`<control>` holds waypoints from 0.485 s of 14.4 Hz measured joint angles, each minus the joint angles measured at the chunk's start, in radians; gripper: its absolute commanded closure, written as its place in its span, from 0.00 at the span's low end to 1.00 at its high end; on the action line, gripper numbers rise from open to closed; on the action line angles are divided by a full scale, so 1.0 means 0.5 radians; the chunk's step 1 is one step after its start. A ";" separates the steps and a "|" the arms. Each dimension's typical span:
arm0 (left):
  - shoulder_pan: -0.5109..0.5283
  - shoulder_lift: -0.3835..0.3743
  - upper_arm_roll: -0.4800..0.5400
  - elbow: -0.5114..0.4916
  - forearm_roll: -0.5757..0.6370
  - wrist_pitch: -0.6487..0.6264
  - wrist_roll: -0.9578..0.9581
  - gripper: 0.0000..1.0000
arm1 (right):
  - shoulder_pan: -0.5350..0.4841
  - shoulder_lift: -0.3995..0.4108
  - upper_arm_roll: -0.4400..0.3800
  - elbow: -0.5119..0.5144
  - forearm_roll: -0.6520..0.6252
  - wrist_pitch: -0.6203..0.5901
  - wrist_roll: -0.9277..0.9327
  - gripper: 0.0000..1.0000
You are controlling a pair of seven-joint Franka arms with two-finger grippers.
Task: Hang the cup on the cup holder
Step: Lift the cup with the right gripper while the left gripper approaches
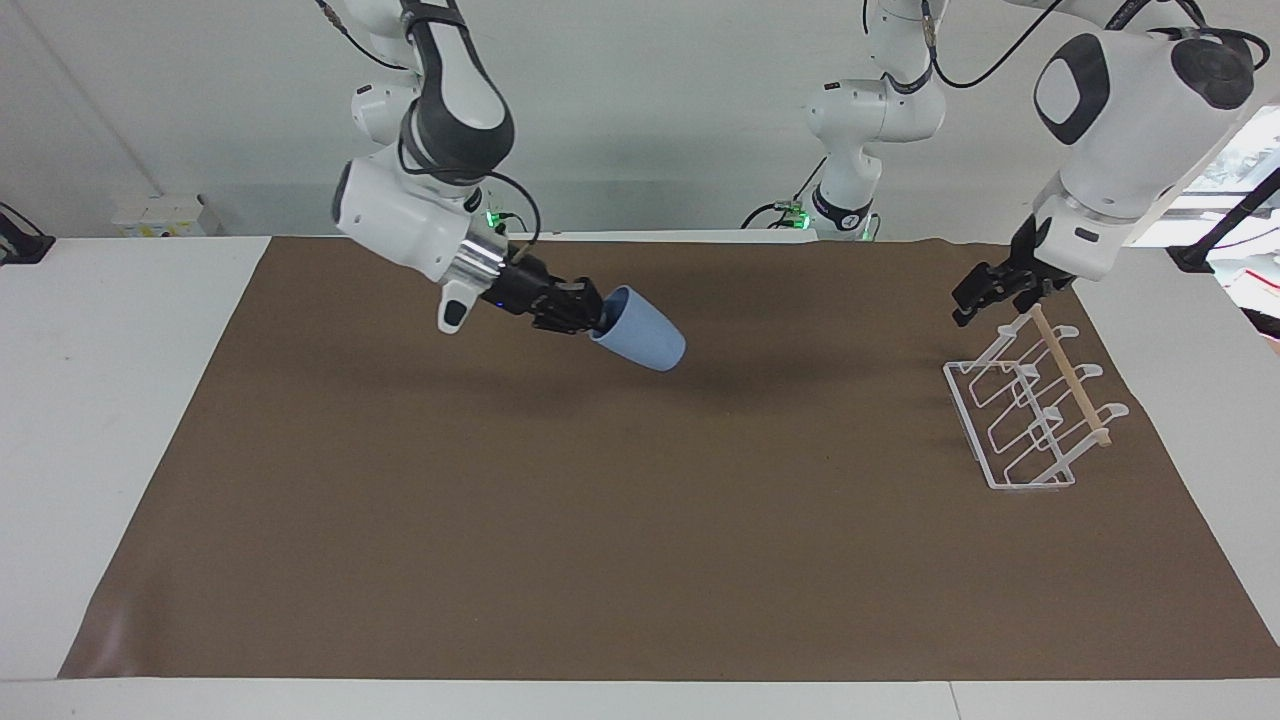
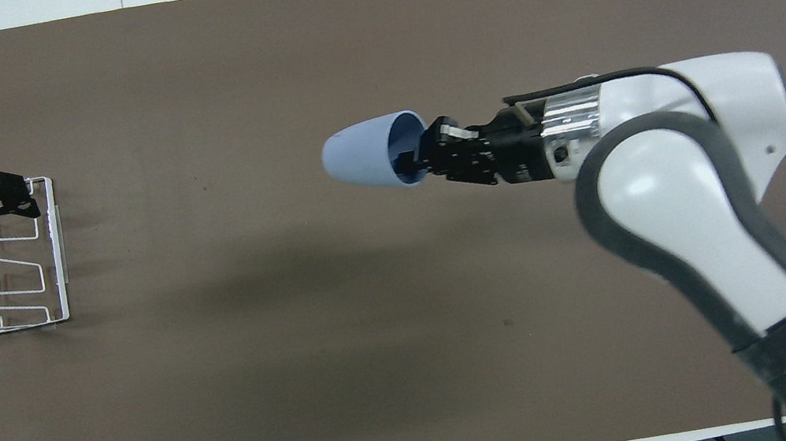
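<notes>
The right claw (image 1: pixel 592 318) pinches the rim of the small light-blue plastic cup (image 1: pixel 641 342), one finger inside, so its open mouth is free for a prong. That arm stretches high and level over the mid-worktop (image 1: pixel 640 520), cup base leading. At the left arm's end, the left claw (image 1: pixel 975 300), seemingly open and empty, hovers above the white wire cup holder (image 1: pixel 1030 410) with its wooden dowel, perhaps to steady it.

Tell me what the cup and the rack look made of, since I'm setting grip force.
Cup: probably matte plastic, with an even light-blue surface and no glare. Cup holder: thin white wire, likely coated metal, with a pale dowel across the top that looks wooden.
</notes>
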 measured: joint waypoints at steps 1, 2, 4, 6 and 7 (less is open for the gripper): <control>-0.060 -0.005 -0.004 -0.007 -0.015 0.008 -0.250 0.00 | 0.141 0.020 0.003 0.016 0.041 0.147 0.146 1.00; -0.112 -0.008 -0.006 -0.008 -0.029 0.025 -0.479 0.00 | 0.232 0.038 0.004 0.034 0.057 0.215 0.278 1.00; -0.188 -0.013 -0.009 -0.008 -0.075 0.075 -0.934 0.00 | 0.271 0.055 0.002 0.059 0.059 0.151 0.437 1.00; -0.214 -0.013 -0.010 -0.008 -0.148 0.162 -1.364 0.00 | 0.220 0.055 -0.014 0.079 0.062 -0.069 0.463 1.00; -0.211 -0.013 -0.008 -0.004 -0.222 0.197 -1.575 0.00 | 0.177 0.055 -0.021 0.087 0.062 -0.167 0.463 1.00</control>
